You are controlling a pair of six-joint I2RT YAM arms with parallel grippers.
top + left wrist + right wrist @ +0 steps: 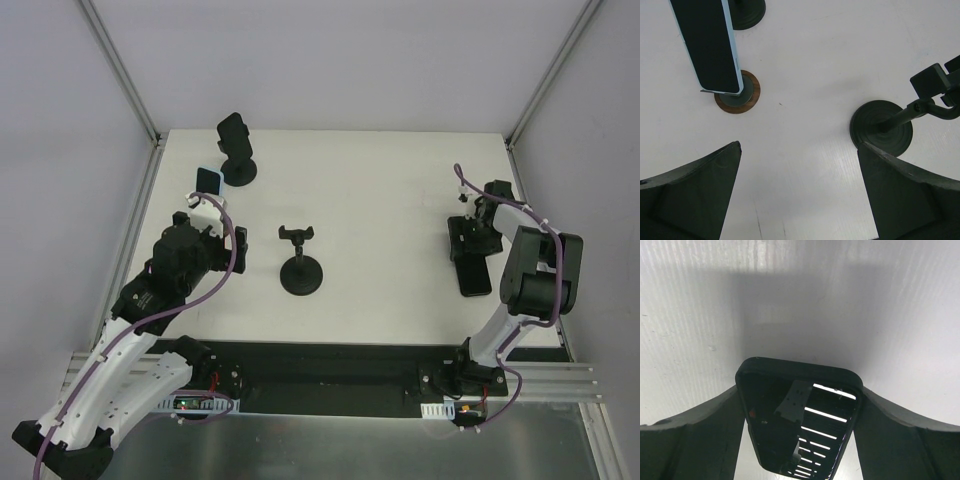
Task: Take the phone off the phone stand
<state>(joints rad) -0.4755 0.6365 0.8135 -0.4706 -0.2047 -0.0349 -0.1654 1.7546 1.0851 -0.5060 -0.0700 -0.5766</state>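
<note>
A black phone (797,420) lies between my right gripper's fingers (700,440), which touch both of its long sides; it is low over the white table at the right (476,275). My right gripper (468,240) is shut on it. The empty black phone stand (300,262) stands mid-table, and the left wrist view shows its base (882,127). My left gripper (800,170) is open and empty above the table, left of that stand (222,222). A blue-edged phone (710,45) sits on a brown-based stand (737,97) just beyond it.
A second black phone on a black stand (235,145) stands at the far left. The blue-edged phone (208,180) is close in front of the left gripper. Grey walls enclose the table (380,200) on three sides.
</note>
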